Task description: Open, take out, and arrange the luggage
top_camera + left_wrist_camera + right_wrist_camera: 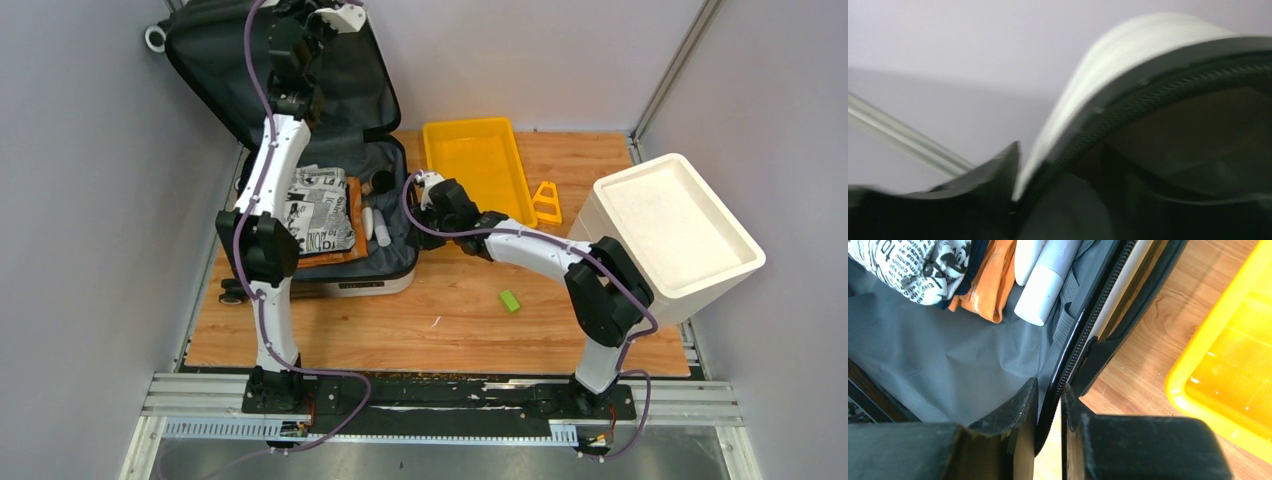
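Observation:
The luggage (385, 165) lies open at the back left of the table, its lid (350, 95) standing up with the dark lining showing. My left gripper (322, 22) is up at the lid's top edge. In the blurred left wrist view it (1020, 195) is open at the lid's white rim (1083, 100). My right gripper (427, 203) is at the base's right side, shut on its black zipper rim (1083, 325). Inside lie a newspaper-print cloth (318, 205), an orange cloth (993, 285) and white bottles (1043, 295).
A yellow tray (497, 128) sits just right of the luggage, with a yellow triangular piece (546, 203) beside it. A white foam box (675, 230) stands at the right. A small green block (510, 300) lies on the wooden table. Grey walls close in on the left and the back.

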You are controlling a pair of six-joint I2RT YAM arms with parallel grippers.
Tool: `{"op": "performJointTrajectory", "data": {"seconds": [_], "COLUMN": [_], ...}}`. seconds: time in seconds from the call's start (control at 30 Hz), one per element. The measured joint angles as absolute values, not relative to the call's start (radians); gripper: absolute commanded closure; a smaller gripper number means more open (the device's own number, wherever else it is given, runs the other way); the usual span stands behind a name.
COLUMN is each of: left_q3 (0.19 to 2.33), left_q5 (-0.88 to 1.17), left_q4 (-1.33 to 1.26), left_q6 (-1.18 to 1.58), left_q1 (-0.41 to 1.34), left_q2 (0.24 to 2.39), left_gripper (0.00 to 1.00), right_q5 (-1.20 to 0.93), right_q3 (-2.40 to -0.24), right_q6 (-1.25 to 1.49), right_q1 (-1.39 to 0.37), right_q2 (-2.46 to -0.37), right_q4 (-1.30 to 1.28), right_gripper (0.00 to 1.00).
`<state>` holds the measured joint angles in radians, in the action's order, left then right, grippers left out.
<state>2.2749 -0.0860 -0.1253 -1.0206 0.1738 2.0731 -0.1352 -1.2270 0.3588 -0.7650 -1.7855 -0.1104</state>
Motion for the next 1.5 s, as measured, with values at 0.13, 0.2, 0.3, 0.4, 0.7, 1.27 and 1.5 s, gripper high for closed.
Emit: {"op": "performJointTrajectory", "data": {"seconds": [0.13,0.2,0.3,0.4,0.7,1.27,1.5], "left_q3": [2.322,2.308,2.232,2.115,2.123,2.307,2.328], "left_q5": [-0.113,-0.134,-0.162,-0.156,-0.058,0.077,0.102], "left_q4": [-0.121,-0.09,-0.07,-0.009,0.224,0.301,0.329], "left_q6": [-0.915,-0.902,-0.866,-0.776,-0.511,-0.302,-0.288], "left_q1": [0.181,0.191,0.216,0.251,0.297,0.188,0.187], "left_q2": [2.167,2.171,2.094,1.949,1.818,1.909,1.906], "left_gripper": [0.0,0.0,0.0,0.0,0.01,0.0,0.0], "right_q5": [-0.149,-0.16,-0.16,-0.16,-0.16,-0.159,-0.257], "right_q3": [-1.305,-1.331,-1.341,-1.343,-1.352,-1.463,-1.774], "right_q6": [0.311,0.3,0.286,0.286,0.287,0.286,0.27], "right_q1": [-0.766,-0.768,-0.77,-0.77,-0.77,-0.769,-0.662], "right_q2": [-1.827,-1.845,-1.851,-1.853,-1.867,-1.905,-1.97], "right_q4": [-0.177,-0.189,-0.2,-0.202,-0.172,-0.212,0.016], "right_gripper": [1.0,1.0,1.0,1.0,1.0,0.48,0.55]}}
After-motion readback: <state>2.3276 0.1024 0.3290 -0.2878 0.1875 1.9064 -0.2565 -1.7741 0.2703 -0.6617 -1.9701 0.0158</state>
